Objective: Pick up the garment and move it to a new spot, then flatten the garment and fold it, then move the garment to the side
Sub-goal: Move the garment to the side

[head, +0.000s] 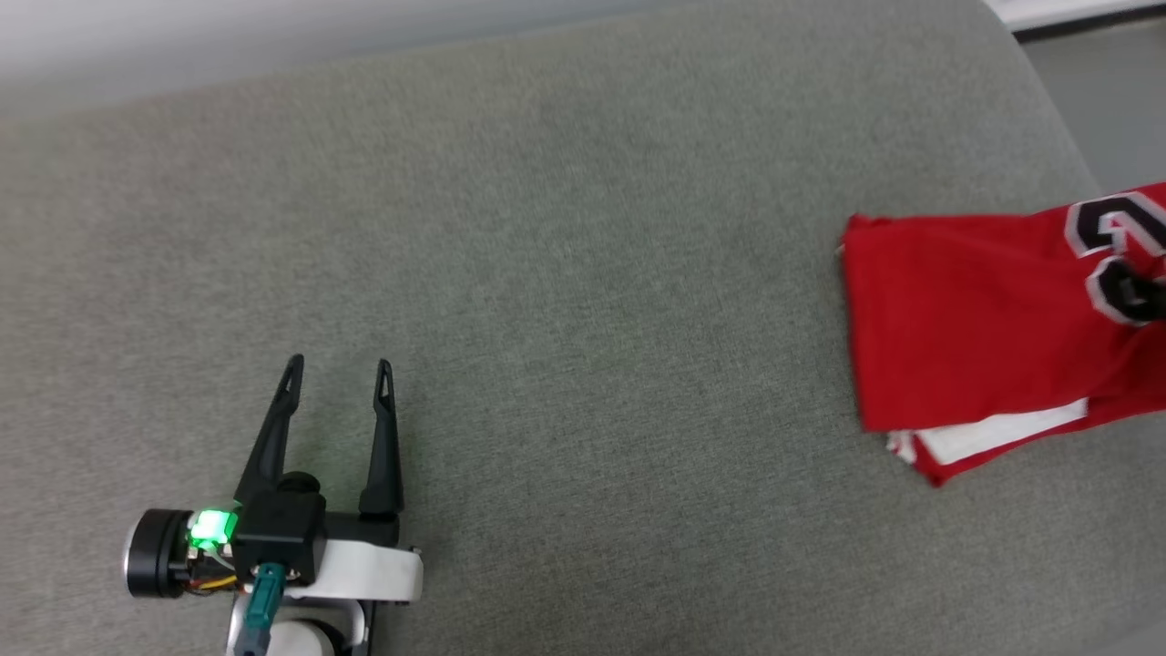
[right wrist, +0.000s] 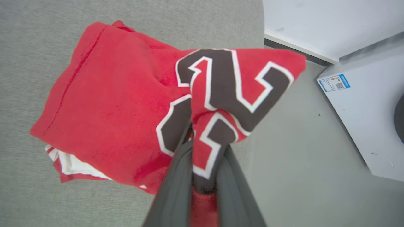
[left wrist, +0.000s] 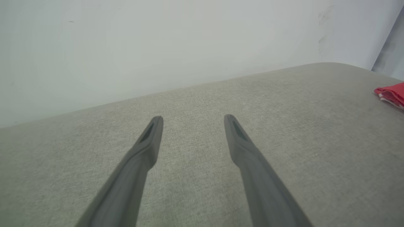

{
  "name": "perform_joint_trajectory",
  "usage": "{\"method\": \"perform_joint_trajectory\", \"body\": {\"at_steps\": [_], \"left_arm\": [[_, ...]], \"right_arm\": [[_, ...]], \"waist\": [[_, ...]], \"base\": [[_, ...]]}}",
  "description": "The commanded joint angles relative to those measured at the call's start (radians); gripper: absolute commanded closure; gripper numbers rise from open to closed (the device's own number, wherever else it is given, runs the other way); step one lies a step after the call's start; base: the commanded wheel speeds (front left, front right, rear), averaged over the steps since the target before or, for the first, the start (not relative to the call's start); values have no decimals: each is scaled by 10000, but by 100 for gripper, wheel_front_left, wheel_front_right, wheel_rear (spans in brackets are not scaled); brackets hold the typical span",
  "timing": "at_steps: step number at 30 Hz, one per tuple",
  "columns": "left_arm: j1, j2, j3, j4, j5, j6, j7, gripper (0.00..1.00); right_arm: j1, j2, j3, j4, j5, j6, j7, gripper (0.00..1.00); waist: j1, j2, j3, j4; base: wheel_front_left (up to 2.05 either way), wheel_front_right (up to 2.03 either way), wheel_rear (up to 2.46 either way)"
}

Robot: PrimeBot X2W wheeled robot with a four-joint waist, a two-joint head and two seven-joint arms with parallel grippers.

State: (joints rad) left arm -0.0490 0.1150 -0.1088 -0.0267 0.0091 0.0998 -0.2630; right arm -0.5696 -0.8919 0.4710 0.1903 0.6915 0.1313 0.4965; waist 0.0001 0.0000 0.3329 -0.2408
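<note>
Currently, the garment is lying at the right end of a grey upholstered surface, with its right part running off the edge of the head view. It is sitting folded, red layer on top, and a white sleeve is peeking out from beneath its near edge. In the right wrist view the right end effector is pinching a raised fold of the garment between its two dark fingers, which are pressing close together on the fabric. That fold is carrying a black numeral outlined in white and is standing up off the rest of the cloth, while the bulk of the garment is resting flat on the surface. Beyond the surface's edge, grey floor and a white cabinet bearing a blue-bordered label are showing. The left end effector is hovering at the lower left of the head view, well apart from the garment, its fingers spread wide and gripping nothing. In the left wrist view the same end effector is pointing across bare upholstery toward a white wall – only a red corner of the garment is appearing at the far right edge.
</note>
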Motion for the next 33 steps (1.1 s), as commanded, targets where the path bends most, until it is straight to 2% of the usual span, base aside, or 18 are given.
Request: {"method": "perform_joint_trajectory", "body": {"at_steps": [1, 6, 10, 15, 16, 17, 20, 23, 26, 30, 33], "left_arm": [[-196, 116, 32, -53, 72, 0, -20, 0], [-564, 325, 68, -224, 68, 63, -20, 0], [-737, 440, 51, -335, 46, 98, -20, 0], [-820, 452, 14, -338, -17, 192, -20, 0], [-821, 434, 6, -316, -23, 216, -20, 0], [-812, 402, -17, -291, -49, 221, -20, 0], [-709, 278, -89, -214, -120, 260, -22, 0], [-521, 168, -101, -131, -209, 324, -20, 0], [-334, 42, -115, -65, -295, 349, -22, 0], [43, -126, -93, -10, -350, 420, -20, 0], [358, -213, -78, 14, -408, 456, -20, 0]], "right_arm": [[-252, -59, -207, 279, -138, -12, -121, 100], [-535, -50, -1081, 1708, -823, -12, -478, 100], [-747, 288, -1773, 2740, -1162, -12, -786, 100], [-951, 755, -2160, 3566, -1617, -12, -1251, 99], [-987, 822, -2213, 3697, -1764, -12, -1349, 61], [-999, 882, -2269, 3824, -1945, -12, -1466, 0], [-939, 1094, -2392, 4180, -2523, -12, -1704, 0], [-955, 1013, -2641, 4351, -3403, -12, -2192, 0], [-1020, 1149, -3173, 4284, -4313, -12, -3170, 0], [-872, 1663, -3973, 3898, -5466, -12, -4660, 0], [-605, 2309, -4686, 3450, -6215, -11, -5879, 0]], "waist": [[-1, 0, 732, -232], [-1, 0, 1418, -103], [-1, 0, 1760, 35], [-1, 0, 1806, 197], [-1, 0, 1748, 229], [-1, 0, 1661, 263], [-1, 0, 1265, 400], [-1, 0, 742, 559], [-1, 0, 194, 791], [-1, 0, -460, 1115], [-1, 0, -889, 1399]], "base": [[0, 0, 0], [0, 0, 0], [0, 0, 0], [0, 0, 0], [0, 0, 0], [0, 0, 0], [0, 0, 0], [0, 0, 0], [0, 0, 0], [0, 0, 0], [0, 0, 0]]}}
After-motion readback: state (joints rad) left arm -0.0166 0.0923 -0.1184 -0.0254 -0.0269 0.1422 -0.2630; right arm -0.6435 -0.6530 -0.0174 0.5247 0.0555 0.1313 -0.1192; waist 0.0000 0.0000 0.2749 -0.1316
